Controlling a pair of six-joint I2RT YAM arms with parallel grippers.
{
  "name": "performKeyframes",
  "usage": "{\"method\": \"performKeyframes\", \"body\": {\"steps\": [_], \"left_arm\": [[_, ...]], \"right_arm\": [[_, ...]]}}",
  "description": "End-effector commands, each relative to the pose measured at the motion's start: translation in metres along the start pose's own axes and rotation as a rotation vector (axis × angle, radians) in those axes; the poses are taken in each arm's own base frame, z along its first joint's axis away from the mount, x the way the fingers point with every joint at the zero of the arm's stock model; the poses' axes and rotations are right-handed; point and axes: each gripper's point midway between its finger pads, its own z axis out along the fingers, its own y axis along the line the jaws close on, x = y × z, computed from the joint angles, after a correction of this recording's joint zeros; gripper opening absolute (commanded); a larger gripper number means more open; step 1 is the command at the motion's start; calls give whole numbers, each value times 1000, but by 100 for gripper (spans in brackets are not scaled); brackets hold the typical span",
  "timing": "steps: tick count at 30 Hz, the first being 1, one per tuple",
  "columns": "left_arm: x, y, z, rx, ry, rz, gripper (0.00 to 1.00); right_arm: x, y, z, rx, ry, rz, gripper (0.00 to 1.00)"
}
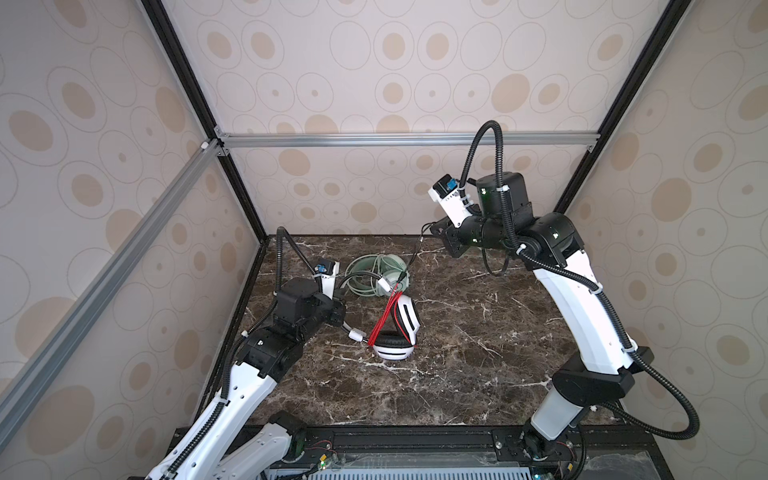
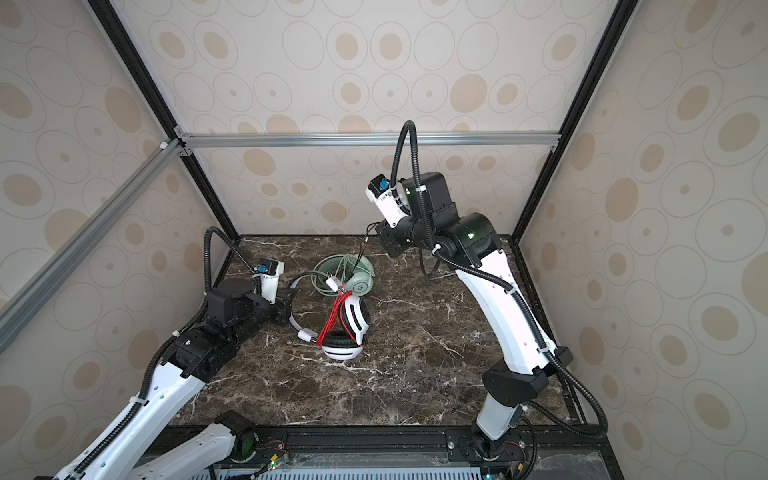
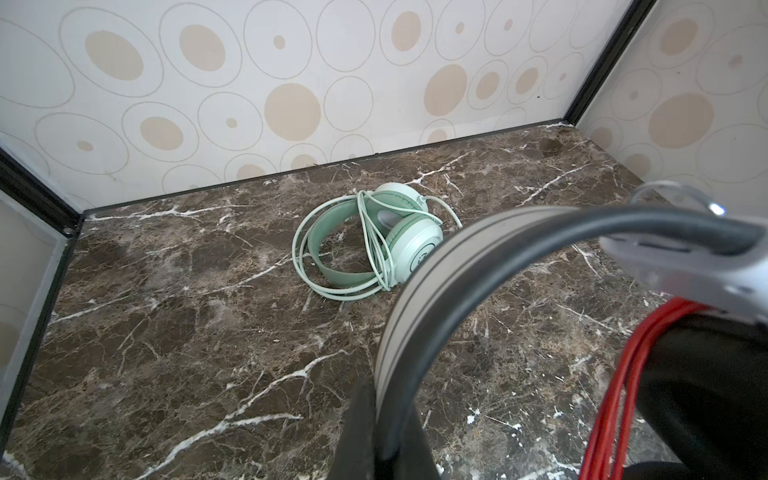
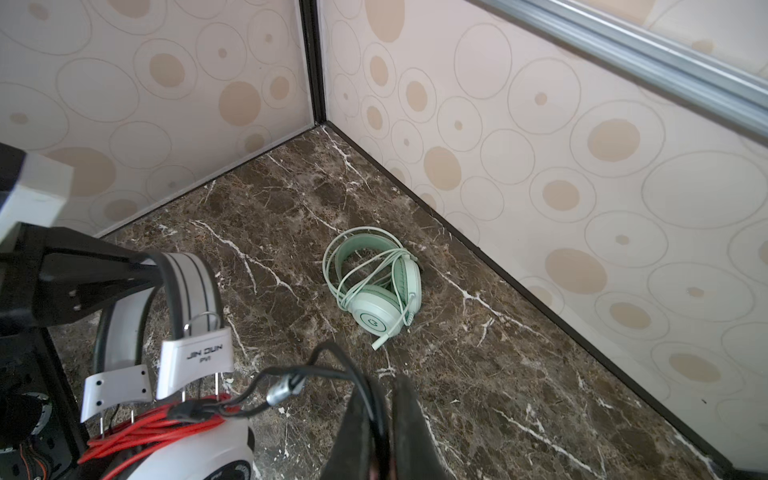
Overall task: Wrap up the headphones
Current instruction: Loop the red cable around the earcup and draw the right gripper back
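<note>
Table (image 1: pixel 457 353): it carries both pairs, which sit left of its middle.
White-and-black headphones (image 1: pixel 398 332): the lower ear cup looks to rest on the table and the band rises toward your left arm (image 1: pixel 249 390).
Mint-green headphones (image 1: pixel 376 274): they lie just behind the white pair, toward the rear wall, with neither hand on them. The pale green cable (image 3: pixel 296 255) is looped round them.
Left hand (image 1: pixel 340 311): partly open, closed around the grey headband (image 3: pixel 419 282).
Right hand (image 1: pixel 436 232): raised near the back and almost closed, pinching the dark tail (image 4: pixel 284 386) of the red cable (image 1: pixel 384 320).
Risk, white pair: if your right arm (image 1: pixel 577 316) pulls harder than the left grip holds, the band may twist in the fingers. The pair could also drag into the mint-green one.
Risk, red coils: the turns look loose, so any slack could let them slide off the ear cups.
Risk, tail: it is thin and may slip from the pinch. Its line passes over the green pair and could snag there.
Count, table: one.
Count, arms: two.
Count, headphones: two pairs.
Count, hands: two.
Count, cables: two, one red with a dark tail and one pale green.
</note>
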Motion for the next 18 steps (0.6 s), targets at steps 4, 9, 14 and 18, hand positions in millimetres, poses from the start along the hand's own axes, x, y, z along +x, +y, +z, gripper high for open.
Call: {"method": "performKeyframes", "body": {"steps": [4,9,14,18], "left_arm": [[-32,-20,-19,111,-96,-53,0],[-60,-34,-30,185,-148,-90,0],[-94,-43,-45,238,-216,-121,0],[-117,-46,-57,258,-264,-133,0]], "right_arm": [[15,-24,6,30,-7,96,0],[41,-28,23,18,11,127,0],[64,-26,36,4,21,157,0],[76,-26,38,13,21,175,0]]}}
